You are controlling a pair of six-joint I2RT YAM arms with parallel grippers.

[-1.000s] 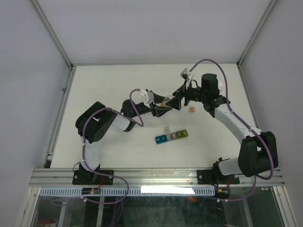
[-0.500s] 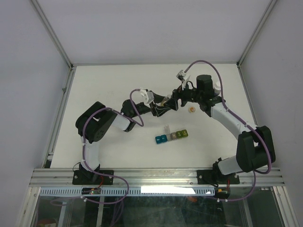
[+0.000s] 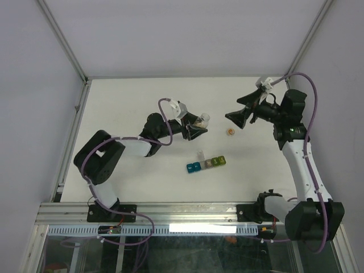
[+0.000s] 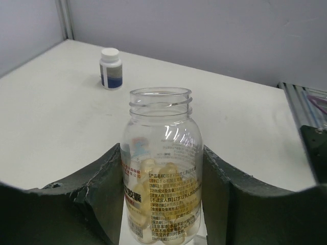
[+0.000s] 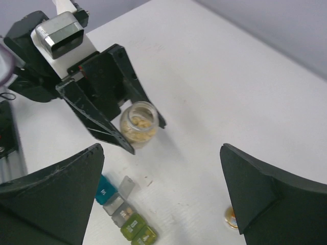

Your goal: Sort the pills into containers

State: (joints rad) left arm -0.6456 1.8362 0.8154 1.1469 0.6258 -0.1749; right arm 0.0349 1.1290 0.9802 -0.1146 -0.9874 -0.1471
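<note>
Between the fingers of the left gripper (image 3: 196,128), which clamp its sides, a clear uncapped bottle (image 4: 159,120) stands upright. It is partly filled with pale yellow-tan pills (image 5: 138,126). Its label (image 4: 168,190) carries rows of small Chinese print in black and red, too fine to read fully. The right gripper (image 3: 235,117) hangs wide open and empty, well apart from the bottle. Nearer the arms' bases the containers (image 3: 206,164) lie on the table (image 3: 125,102): joined blue, teal, grey, olive and yellow-green cells, with the grey cell's lid up. A white-capped bottle (image 4: 111,68) stands farther off.
</note>
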